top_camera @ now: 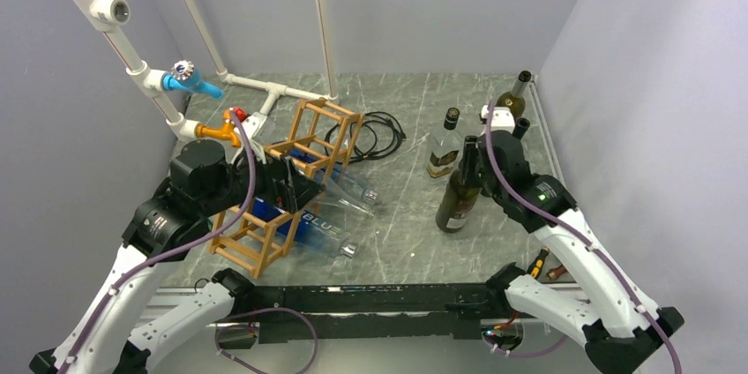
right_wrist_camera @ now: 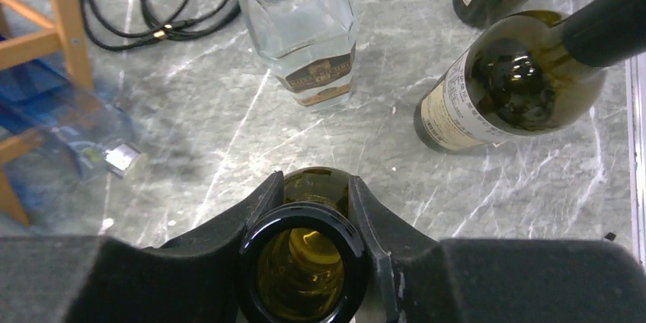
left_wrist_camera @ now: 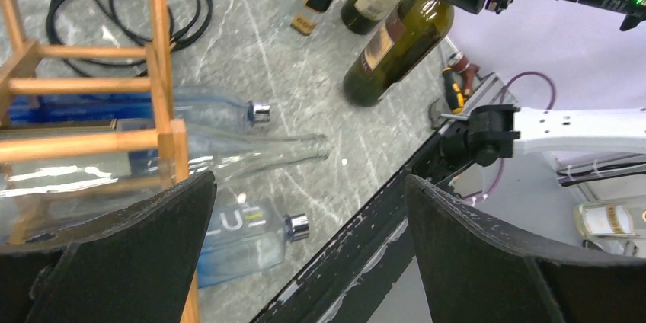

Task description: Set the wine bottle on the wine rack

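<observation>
The wine rack (top_camera: 310, 140), an orange-brown stick lattice, stands left of centre; it also shows in the left wrist view (left_wrist_camera: 158, 71). Clear and blue glass bottles (top_camera: 328, 231) lie in its cells, necks pointing right. My left gripper (left_wrist_camera: 308, 209) is open and empty, hovering over the rack's near part (top_camera: 287, 187). My right gripper (right_wrist_camera: 308, 220) is shut on the neck of a dark green wine bottle (top_camera: 460, 199), held upright with a slight tilt right of centre. Its open mouth (right_wrist_camera: 305, 262) sits between the fingers (right_wrist_camera: 255, 205). I cannot tell whether its base touches the table.
A clear labelled bottle (top_camera: 444, 152) and two more dark bottles (top_camera: 514, 96) stand behind the held one. A black cable coil (top_camera: 375, 138) lies behind the rack. White pipes with a blue valve (top_camera: 190, 78) run along the back left. A screwdriver (top_camera: 536, 261) lies near the right arm's base.
</observation>
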